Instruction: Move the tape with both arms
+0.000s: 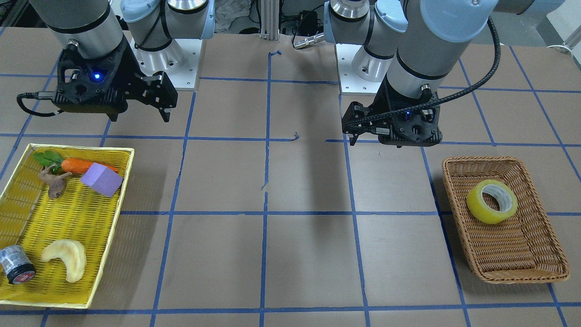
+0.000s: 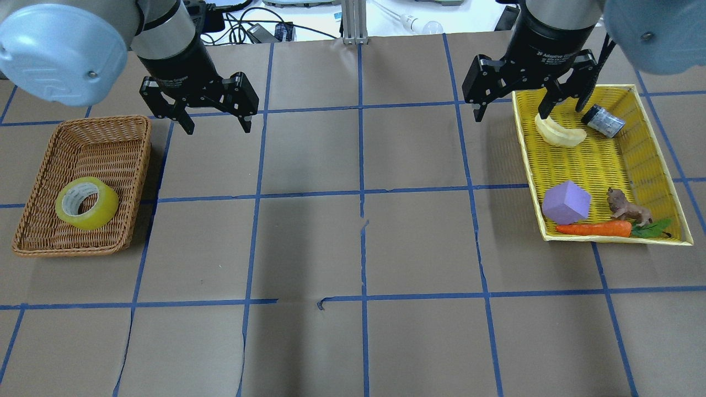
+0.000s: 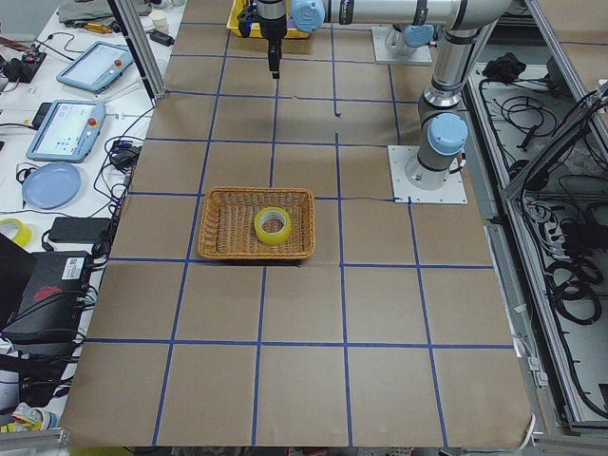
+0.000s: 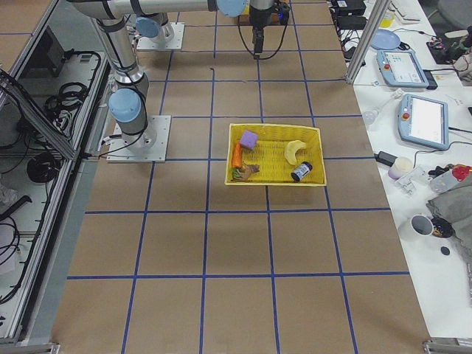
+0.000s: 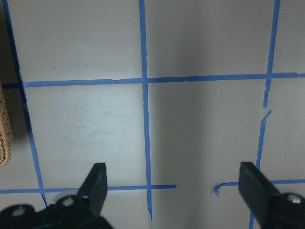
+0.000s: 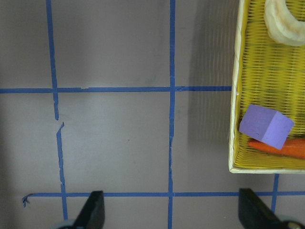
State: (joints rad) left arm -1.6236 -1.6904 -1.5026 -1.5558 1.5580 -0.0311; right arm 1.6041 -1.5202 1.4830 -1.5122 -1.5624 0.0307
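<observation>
In the overhead view the brown paper-covered tabletop (image 2: 358,248), gridded with blue tape lines, lies bare across the whole middle and lower part of the frame, giving open room between the two containers at its left and right edges. The translucent yellow roll of packing tape (image 2: 86,203) lies tilted inside the brown woven wicker basket (image 2: 140,165) at the left of the frame, toward the basket's lower end. The black two-finger left gripper (image 2: 218,124) hangs above the tabletop in the upper left, just beyond the basket's upper right corner and apart from the tape; its jaws are spread wide and hold nothing. The black right gripper (image 6: 171,205) sits in the upper right at the upper left edge of the yellow woven plastic tray (image 2: 634,165), fingers likewise parted wide and empty. The tray holds a pale crescent pastry (image 2: 560,132), a small grey cylinder (image 2: 604,121), a purple block (image 2: 565,201), an orange carrot (image 2: 593,229) and a brown animal figure (image 2: 626,208).
</observation>
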